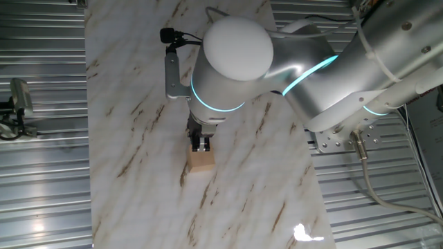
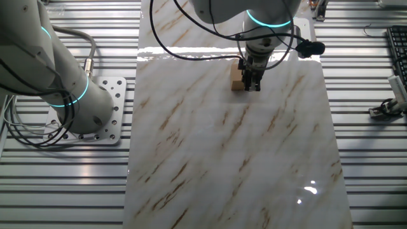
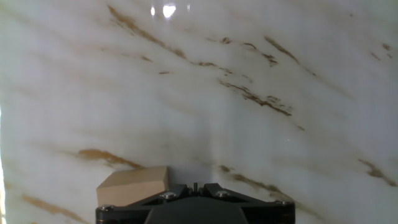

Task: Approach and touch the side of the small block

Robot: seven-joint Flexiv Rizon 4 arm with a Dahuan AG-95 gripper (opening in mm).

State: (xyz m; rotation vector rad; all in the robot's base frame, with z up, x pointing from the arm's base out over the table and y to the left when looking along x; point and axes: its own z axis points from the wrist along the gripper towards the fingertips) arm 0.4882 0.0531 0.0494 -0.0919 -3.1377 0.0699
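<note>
Item: small block (image 1: 200,160), plain tan wooden cube, no markings. In one fixed view it sits on the table (image 1: 263,194) left of centre of the frame, directly under the arm's big white wrist housing. In the other fixed view it appears near the top centre of the frame (image 2: 236,80), close to the far edge of the marble-patterned table (image 2: 229,165). In the hand view it lies at the lower left (image 3: 133,185), partly hidden behind the black body of the hand.

Item: hand (image 1: 202,144), dark, pointing down at the table. One fixed view shows its tip at the block's upper face or edge; the other fixed view shows the hand (image 2: 253,83) just beside the block's right side, seemingly touching it. The hand view shows the black fingers, their tips together at the bottom centre. Fingers look close together in both fixed views, with nothing between them, though the gap is too small to judge surely.

Item: small black camera (image 1: 168,34) on a bracket at the wrist, seen in one fixed view; also in the other (image 2: 310,48).

Item: perforated metal base plate (image 2: 105,114), lower arm section standing on it, left of frame in the other fixed view.

Writing, labels: none legible. Containers: none seen.
</note>
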